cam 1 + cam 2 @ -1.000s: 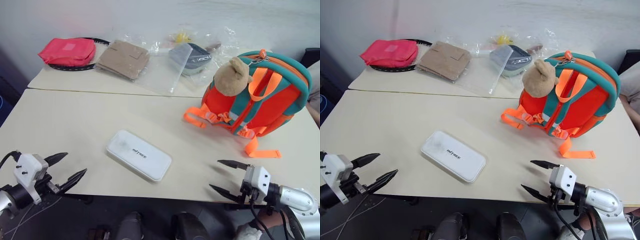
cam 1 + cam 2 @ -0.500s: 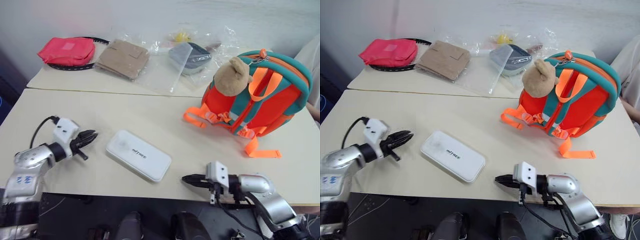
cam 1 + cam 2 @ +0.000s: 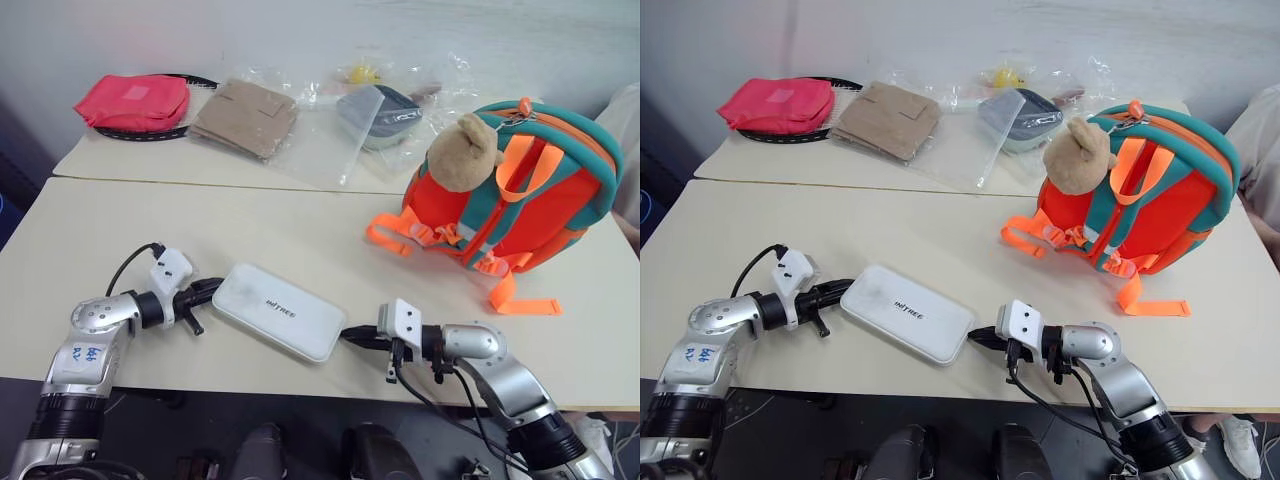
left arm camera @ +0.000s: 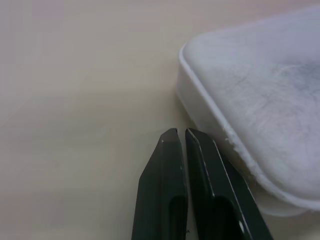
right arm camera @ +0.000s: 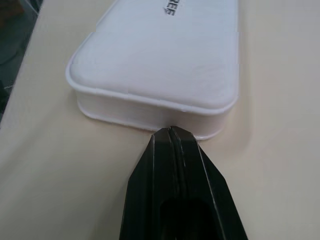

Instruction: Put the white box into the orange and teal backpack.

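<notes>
Both hands have come in toward the white box [image 3: 278, 311] since a second ago, one from each side, and both have snapped closed. Back then they sat open at the near edge of the bench [image 3: 300, 235]. You can see the left hand [image 3: 216, 288] now pointing at the left end of the box, with its two black fingers [image 4: 176, 165] pressed together and its tips right beside the box's corner. It holds nothing. You can see the right hand [image 3: 352, 337] pointing at the other end, its fingers [image 5: 172, 150] tight together too, with the tips right at the box's short side. It holds nothing either. You cannot tell if either hand truly touches the box. The box lies flat on the bench, in the same spot as before, with its dark letters facing up. The orange and teal backpack [image 3: 520, 195] stands upright farther back on the right, well apart from the box, with its bear head [image 3: 462, 155] on the left side.
</notes>
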Robot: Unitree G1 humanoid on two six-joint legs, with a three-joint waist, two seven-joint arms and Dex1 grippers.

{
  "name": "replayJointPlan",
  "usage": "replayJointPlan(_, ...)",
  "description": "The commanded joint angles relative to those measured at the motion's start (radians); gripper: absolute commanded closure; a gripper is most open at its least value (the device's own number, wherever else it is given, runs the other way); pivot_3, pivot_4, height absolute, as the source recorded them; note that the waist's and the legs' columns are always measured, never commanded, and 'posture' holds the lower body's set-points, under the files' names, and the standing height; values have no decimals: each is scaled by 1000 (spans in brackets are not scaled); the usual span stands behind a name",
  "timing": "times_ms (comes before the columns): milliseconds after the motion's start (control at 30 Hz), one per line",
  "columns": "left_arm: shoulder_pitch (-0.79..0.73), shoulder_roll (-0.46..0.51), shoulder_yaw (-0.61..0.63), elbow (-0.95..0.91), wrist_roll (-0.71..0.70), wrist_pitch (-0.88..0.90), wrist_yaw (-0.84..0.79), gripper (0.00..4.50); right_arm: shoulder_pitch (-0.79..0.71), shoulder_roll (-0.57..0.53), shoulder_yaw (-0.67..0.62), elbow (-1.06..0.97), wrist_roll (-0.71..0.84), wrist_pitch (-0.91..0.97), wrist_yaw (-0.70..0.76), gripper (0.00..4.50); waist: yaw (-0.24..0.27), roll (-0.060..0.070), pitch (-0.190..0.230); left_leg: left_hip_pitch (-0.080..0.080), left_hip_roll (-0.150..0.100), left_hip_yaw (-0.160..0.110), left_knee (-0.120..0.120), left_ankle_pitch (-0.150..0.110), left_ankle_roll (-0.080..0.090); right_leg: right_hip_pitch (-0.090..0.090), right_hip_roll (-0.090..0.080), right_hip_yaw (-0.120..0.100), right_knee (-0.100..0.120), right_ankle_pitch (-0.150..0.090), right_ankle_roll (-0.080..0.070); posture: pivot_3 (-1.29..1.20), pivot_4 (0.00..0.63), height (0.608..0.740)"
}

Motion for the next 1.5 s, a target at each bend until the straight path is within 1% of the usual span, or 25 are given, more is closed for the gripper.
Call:
replayJointPlan(33, 45, -12, -15, -141, -48, 50, -13, 4245, -43, -16, -74, -5, 45, 30, -11, 4500, 0, 0, 0, 0, 0, 0, 0, 0, 0, 0, 0, 0, 0, 0, 0, 0, 150, 740)
replayJointPlan(133, 79, -31, -15, -209, -56, 82, 8, 4245, -64, -23, -93, 15, 48, 42, -4, 4500, 0, 0, 0, 0, 0, 0, 0, 0, 0, 0, 0, 0, -1, 0, 0, 0, 150, 740)
replayJointPlan(300, 136, -77, -5, -299, -58, 132, 67, 4245, -112, -49, -97, 92, 7, 29, 10, 4500, -2, 0, 0, 0, 0, 0, -1, 0, 0, 0, 0, 0, -1, 0, 0, 0, 150, 740)
replayJointPlan(400, 165, -8, 25, -287, -2, 244, 122, 4245, -103, -125, -90, 128, -44, -34, 57, 4500, -1, 0, 0, 0, 0, 0, -1, 0, 1, -1, 0, 0, -2, 0, 0, 0, 150, 740)
replayJointPlan(467, 179, 4, 111, -251, -66, 283, 117, 4245, -93, -150, -118, 150, -32, -44, 60, 4500, -1, 0, 0, 1, 0, -1, -1, -1, 1, 0, 0, 0, -2, 0, 0, 0, 150, 740)
replayJointPlan(500, 183, 10, 152, -245, -109, 312, 103, 3861, -90, -158, -131, 159, -25, -46, 60, 4500, -5, 0, 0, 1, 0, -1, -1, -1, 1, 0, 0, 0, -2, 0, 0, 0, 150, 740)
replayJointPlan(533, 184, 14, 179, -243, -137, 334, 93, 3674, -89, -163, -138, 165, -21, -48, 61, 4500, -7, 0, 0, 1, 1, -1, -1, -1, 2, 1, 1, 0, -2, 0, 0, 0, 150, 740)
replayJointPlan(600, 178, 37, 230, -245, -239, 460, 52, 3089, -89, -167, -147, 174, -17, -52, 64, 4500, -8, 0, 0, 2, 1, -1, -1, -1, 2, 0, 1, 0, -2, 0, 0, 0, 150, 740)
replayJointPlan(700, 127, 73, 304, -217, -419, 734, 30, 2155, -98, -161, -149, 183, -14, -61, 67, 4500, -5, 0, 0, 1, 1, -1, -1, -1, 2, 0, 0, -1, -2, 0, 0, 0, 150, 740)
replayJointPlan(767, 51, 89, 352, -168, -525, 944, 51, 1511, -109, -152, -146, 190, -15, -69, 67, 4500, -3, 0, 0, 1, 0, -2, -1, 0, 1, 0, 0, -1, -2, 0, 0, 0, 150, 740)
replayJointPlan(800, 5, 98, 359, -138, -546, 1066, 73, 1287, -114, -149, -143, 194, -14, -75, 70, 4500, -1, 0, 0, 1, 0, -2, -1, 0, 1, 1, 0, -1, -2, 0, 0, 0, 150, 740)
replayJointPlan(833, -39, 118, 331, -113, -533, 1177, 105, 957, -121, -144, -139, 197, -14, -82, 73, 4500, 0, 0, 0, 1, 0, -3, -1, 0, 0, 1, 0, -1, -1, 0, 0, 0, 150, 740)
replayJointPlan(900, -134, 88, 333, -43, -524, 1291, 172, 360, -136, -134, -129, 203, -15, -88, 78, 4500, 0, 0, 1, 1, 0, -4, 0, 0, 0, 1, 0, -2, -1, 0, 0, 0, 150, 740)
replayJointPlan(933, -166, 86, 325, 13, -576, 1310, 186, 53, -144, -128, -125, 207, -17, -89, 80, 4500, 0, 1, 1, 1, -1, -5, 0, 0, 0, 1, 0, -2, -1, 0, 0, 0, 150, 740)
replayJointPlan(1033, -215, 114, 234, 151, -816, 1320, 217, 18, -170, -107, -101, 219, -28, -102, 90, 4500, -3, 1, 1, 1, -1, -5, 0, 2, -2, 1, 0, -2, 1, 0, 0, 0, 150, 740)
replayJointPlan(1133, -246, 110, 171, 190, -957, 1320, 298, 18, -193, -82, -76, 230, -37, -111, 87, 4500, -6, 0, 1, 0, 0, -5, 0, 2, -2, 0, 0, -2, 2, 0, 0, 0, 150, 740)
replayJointPlan(1267, -259, 88, 104, 192, -1044, 1320, 415, 18, -224, -42, -48, 243, -51, -115, 78, 4500, -5, 0, 1, 0, 0, -5, 1, 2, -2, 0, 0, -2, 2, 0, 0, 0, 150, 740)
replayJointPlan(1333, -266, 69, 106, 211, -1078, 1320, 464, 18, -230, -33, -43, 248, -55, -116, 77, 4500, -4, 0, 1, 0, 0, -5, 2, 2, -2, 0, 0, -2, 2, 0, 0, 0, 150, 740)
replayJointPlan(1367, -275, 45, 122, 219, -1076, 1320, 490, 18, -233, -28, -39, 250, -57, -116, 76, 4500, -2, 0, 1, 0, 0, -5, 2, 2, -2, 0, 0, -2, 2, 0, 0, 0, 150, 740)
replayJointPlan(1500, -309, -16, 125, 243, -1130, 1320, 549, 18, -237, -4, -26, 250, -62, -117, 74, 4500, 2, 0, 1, -1, -1, -6, 7, 1, -2, 1, 0, -3, 2, 0, 0, 0, 150, 740)
